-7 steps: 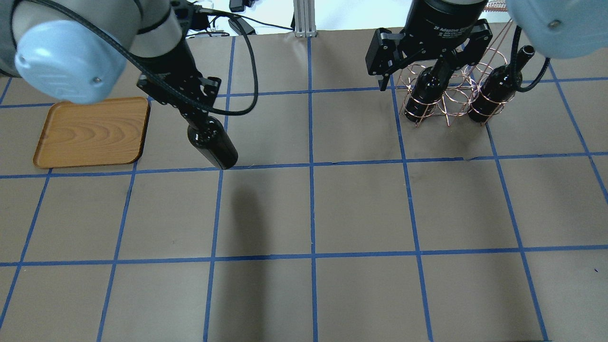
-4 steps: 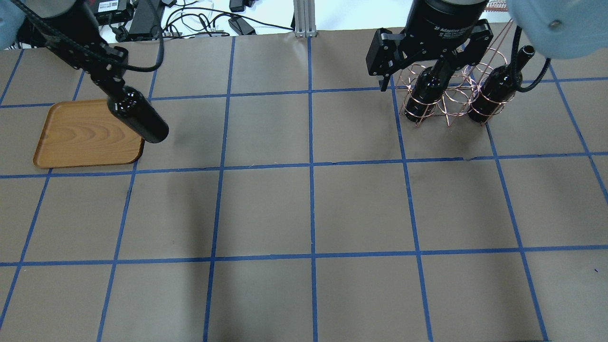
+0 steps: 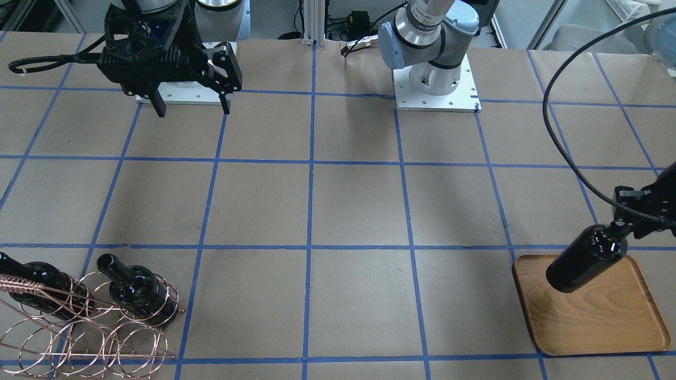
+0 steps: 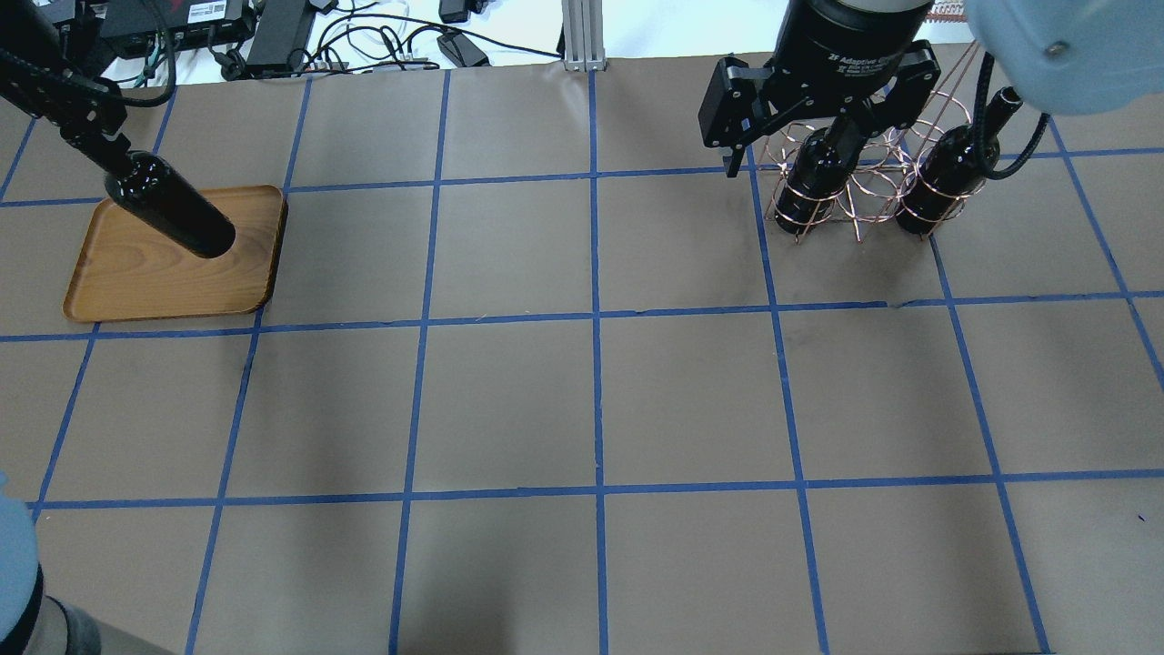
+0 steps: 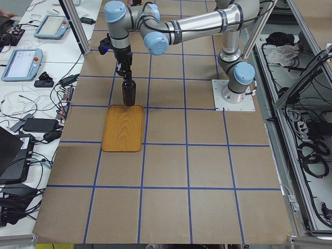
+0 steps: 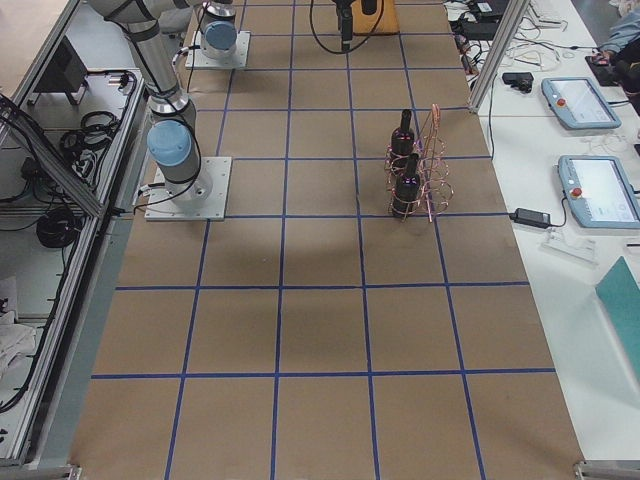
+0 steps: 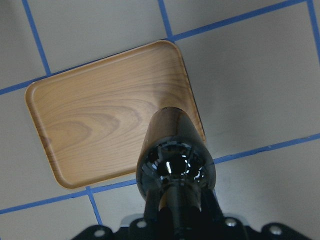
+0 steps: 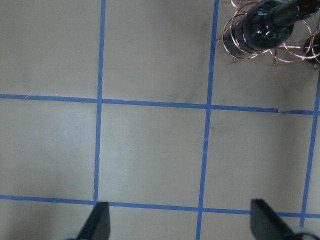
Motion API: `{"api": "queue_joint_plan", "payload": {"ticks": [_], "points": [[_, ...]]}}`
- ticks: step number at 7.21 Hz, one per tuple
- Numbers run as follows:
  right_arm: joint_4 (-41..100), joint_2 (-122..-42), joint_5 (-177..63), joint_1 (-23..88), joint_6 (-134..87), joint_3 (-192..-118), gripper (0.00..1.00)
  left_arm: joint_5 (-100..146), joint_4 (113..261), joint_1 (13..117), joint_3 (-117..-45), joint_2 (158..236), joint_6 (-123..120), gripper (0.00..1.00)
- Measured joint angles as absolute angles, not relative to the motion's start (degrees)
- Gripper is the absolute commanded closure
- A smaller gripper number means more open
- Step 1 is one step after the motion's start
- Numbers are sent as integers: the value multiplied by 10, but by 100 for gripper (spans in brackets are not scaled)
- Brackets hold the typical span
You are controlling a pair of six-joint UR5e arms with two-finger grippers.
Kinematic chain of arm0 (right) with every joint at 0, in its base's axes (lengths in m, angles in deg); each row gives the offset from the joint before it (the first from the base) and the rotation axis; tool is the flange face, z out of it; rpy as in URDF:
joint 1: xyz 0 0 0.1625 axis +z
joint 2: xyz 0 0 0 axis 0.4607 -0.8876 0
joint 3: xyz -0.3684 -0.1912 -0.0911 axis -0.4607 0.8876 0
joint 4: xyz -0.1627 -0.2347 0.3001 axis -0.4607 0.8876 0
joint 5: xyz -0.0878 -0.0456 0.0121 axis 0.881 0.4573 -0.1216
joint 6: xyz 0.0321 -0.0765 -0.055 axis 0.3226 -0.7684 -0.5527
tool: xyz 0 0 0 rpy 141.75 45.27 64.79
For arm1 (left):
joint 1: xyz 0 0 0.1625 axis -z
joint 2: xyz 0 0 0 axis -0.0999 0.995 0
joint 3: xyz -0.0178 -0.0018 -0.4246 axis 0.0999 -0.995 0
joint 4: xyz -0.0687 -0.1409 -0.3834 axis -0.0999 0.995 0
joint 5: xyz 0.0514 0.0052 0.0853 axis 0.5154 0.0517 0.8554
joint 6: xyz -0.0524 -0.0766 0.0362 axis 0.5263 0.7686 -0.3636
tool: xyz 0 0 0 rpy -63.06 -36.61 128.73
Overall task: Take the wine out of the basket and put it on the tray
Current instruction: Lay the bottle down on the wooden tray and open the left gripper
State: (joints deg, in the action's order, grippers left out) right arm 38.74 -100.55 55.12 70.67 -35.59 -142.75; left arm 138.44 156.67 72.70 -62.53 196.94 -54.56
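Note:
My left gripper (image 4: 98, 138) is shut on the neck of a black wine bottle (image 4: 170, 215), which hangs upright over the wooden tray (image 4: 136, 277). In the front view the bottle (image 3: 585, 266) is above the tray's (image 3: 597, 324) robot-side part. The left wrist view shows the bottle (image 7: 175, 165) over one corner of the tray (image 7: 100, 125). My right gripper (image 4: 814, 150) is open and empty, high above the table near the copper wire basket (image 4: 864, 186). Two more bottles (image 4: 812, 180) (image 4: 946, 177) sit in the basket (image 3: 79, 338).
Cables and electronics (image 4: 273, 27) lie beyond the table's far edge, beside an aluminium post (image 4: 577, 36). The arm bases (image 3: 435, 84) stand at the robot's side of the table. Blue tape lines grid the brown table cover.
My left gripper carried the bottle leftward from the table's middle-left square to above the tray. The right gripper stayed open near the basket.

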Motion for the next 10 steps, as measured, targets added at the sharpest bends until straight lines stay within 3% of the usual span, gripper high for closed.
{"api": "queue_joint_plan", "payload": {"ticks": [6,7,8,9,10], "points": [[387,-1006,548,707,-356,-1427,0,1385,1539,674,-588,2050,-571,100],[387,-1006,548,707,-356,-1427,0,1386,1533,672,-588,2055,-571,93],[387,-1006,548,707,-356,-1428,0,1386,1527,671,-588,2059,-571,22],[388,-1006,548,707,-356,-1428,0,1385,1522,671,-587,2062,-570,3],[388,-1007,548,707,-356,-1428,0,1383,1520,671,-588,2062,-568,0]]}}
